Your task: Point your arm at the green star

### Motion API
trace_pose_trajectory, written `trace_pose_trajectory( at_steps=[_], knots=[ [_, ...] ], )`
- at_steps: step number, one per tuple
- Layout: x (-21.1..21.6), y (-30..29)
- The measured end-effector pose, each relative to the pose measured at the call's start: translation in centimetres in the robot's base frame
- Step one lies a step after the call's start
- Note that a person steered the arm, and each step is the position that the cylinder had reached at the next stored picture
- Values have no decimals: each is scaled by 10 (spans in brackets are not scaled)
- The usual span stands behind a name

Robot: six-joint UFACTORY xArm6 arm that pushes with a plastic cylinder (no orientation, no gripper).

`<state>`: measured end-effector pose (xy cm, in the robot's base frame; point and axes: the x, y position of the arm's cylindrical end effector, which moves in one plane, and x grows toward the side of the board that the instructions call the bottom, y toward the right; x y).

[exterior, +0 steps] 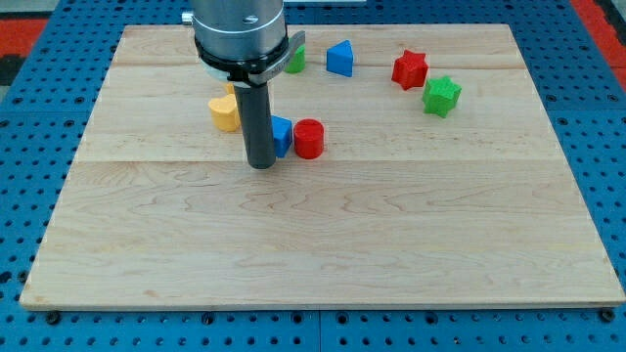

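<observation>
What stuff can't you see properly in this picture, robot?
All in the camera view:
- Blue block by the red cylinder: my rod covers its left part, so its shape is unclear.
- Green block at the view's top: mostly behind my arm, shape unknown.
- Yellow block: its right edge hides behind the rod.
- My tip: whether it touches the blue block can't be told.
The green star shows fully.

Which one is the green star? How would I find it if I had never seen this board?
Start at the wooden board and go to its top right part. Two star blocks sit close together there: a red star block and, just below and right of it, the green star block. It is the only green star; my tip stands far left of it.
</observation>
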<state>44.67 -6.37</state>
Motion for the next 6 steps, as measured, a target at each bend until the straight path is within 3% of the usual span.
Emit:
trace_pose_trajectory(
  at_steps=[1,2,3,4,5,6],
  knots=[
    [21,0],
    [69,10],
    [75,100],
    [-5,216],
    [-54,278],
    [-92,282]
  ],
)
